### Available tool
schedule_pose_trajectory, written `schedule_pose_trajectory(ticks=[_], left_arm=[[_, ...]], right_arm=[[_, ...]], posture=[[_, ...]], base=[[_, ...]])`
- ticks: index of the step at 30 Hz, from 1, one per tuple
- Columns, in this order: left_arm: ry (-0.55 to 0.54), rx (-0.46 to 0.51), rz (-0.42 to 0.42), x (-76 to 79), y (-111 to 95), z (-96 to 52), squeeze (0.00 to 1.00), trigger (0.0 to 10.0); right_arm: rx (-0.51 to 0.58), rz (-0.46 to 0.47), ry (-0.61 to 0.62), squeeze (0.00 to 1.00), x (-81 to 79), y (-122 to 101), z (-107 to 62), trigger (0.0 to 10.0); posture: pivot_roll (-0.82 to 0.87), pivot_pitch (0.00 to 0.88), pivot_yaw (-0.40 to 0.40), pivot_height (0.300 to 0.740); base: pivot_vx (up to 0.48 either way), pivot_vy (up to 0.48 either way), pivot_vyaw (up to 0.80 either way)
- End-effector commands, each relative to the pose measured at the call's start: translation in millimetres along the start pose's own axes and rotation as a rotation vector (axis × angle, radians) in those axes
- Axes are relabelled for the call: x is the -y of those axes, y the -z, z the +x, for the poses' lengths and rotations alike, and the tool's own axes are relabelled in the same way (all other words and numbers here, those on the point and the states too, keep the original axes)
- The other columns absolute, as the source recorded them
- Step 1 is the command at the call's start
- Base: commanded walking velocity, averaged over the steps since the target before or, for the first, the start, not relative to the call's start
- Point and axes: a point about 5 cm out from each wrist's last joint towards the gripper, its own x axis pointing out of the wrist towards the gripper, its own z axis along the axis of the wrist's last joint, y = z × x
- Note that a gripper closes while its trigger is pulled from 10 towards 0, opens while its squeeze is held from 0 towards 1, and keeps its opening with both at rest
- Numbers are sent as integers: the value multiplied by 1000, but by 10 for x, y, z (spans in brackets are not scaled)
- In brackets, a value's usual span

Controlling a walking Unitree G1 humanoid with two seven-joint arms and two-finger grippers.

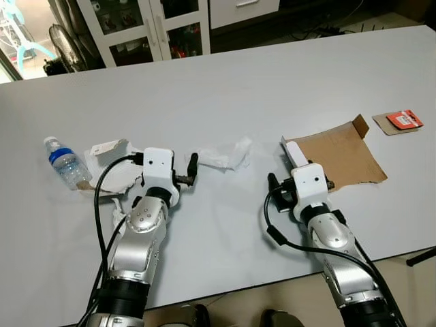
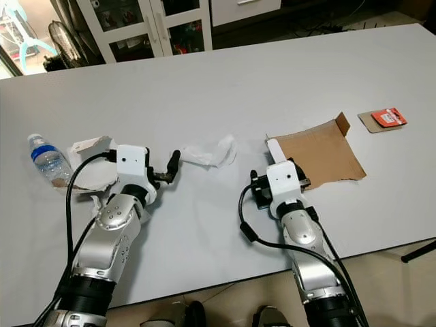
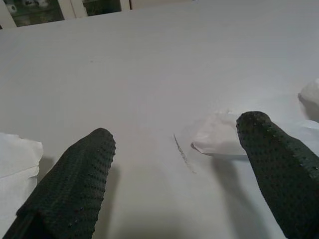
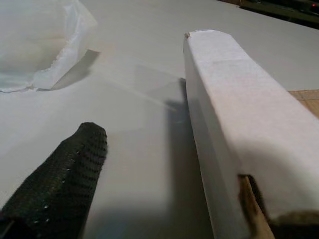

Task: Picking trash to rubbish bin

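Several pieces of trash lie spread across the pale bench (image 1: 272, 82): a crumpled white tissue (image 1: 225, 155) near the middle, a brown cardboard sheet (image 1: 340, 155) with a white folded strip (image 1: 295, 152) along its near corner, a small water bottle (image 1: 65, 162) with a blue label beside torn white wrappers (image 1: 112, 163) toward the left edge, and a small card with a red sticker (image 1: 402, 121) near the right edge. No bin is visible.

The left gripper (image 3: 179, 159) hangs low over the bench, jaws spread wide and empty, with the tissue's end just beside one fingertip (image 3: 264, 139). The right gripper (image 4: 164, 164) sits at the cardboard's corner, jaws apart, the white strip lying against one jaw; it does not look pinched yet.

Risks, as I judge them: thin tissue may tear or slip from the jaws, and the flat cardboard could slide across the smooth bench instead of lifting. The sticker's writing is too small to read.
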Motion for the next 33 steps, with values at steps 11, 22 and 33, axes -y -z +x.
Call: schedule_pose_trajectory(ticks=[11,22,33], left_arm=[[-16,-3,12,-8,14,-29,0,10000],[-16,0,15,-12,5,-27,0,10000],[-15,1,16,-6,-2,-7,0,10000]], right_arm=[[-41,34,-27,0,-46,153,-15,0],[-45,45,-30,0,-60,182,-24,0],[-52,44,-18,0,-48,205,-21,0]], posture=[[-44,166,71,740],[-45,166,74,740],[-46,157,71,740]], base=[[0,0,0],[0,0,0],[0,0,0]])
